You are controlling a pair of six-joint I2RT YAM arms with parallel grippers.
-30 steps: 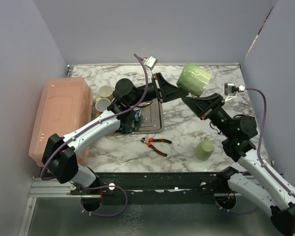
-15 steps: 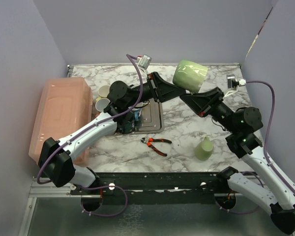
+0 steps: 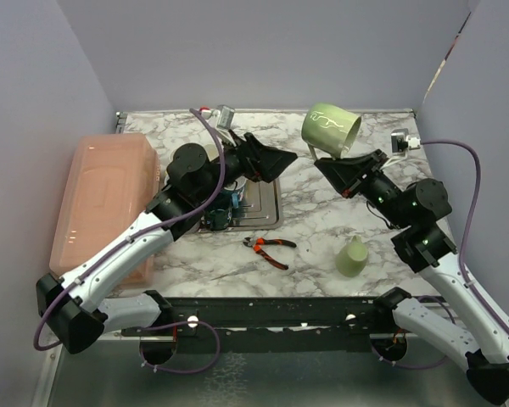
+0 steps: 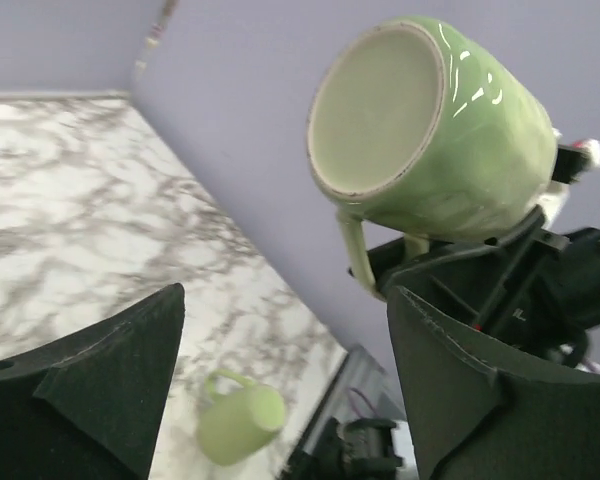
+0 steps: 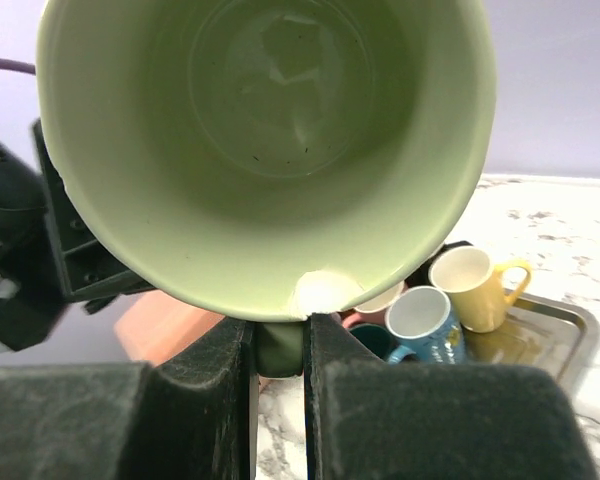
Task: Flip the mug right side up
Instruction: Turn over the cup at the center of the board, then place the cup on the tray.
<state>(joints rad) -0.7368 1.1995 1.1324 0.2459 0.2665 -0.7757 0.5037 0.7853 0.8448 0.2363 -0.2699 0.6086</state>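
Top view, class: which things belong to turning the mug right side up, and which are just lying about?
Job: green mug, held aloft by its handle; right hand gripping it; left hand, open.
Lying about: pliers; pale green cup; tray with mugs; pink bin.

Two green mugs [image 3: 331, 129], one pliers [image 3: 270, 247], one tray [image 3: 265, 209], one bin [image 3: 102, 199]

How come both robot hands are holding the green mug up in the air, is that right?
Not quite. Only the right gripper holds the green mug up in the air, pinching its handle. The left gripper is open and apart from the mug, as the top external view shows.
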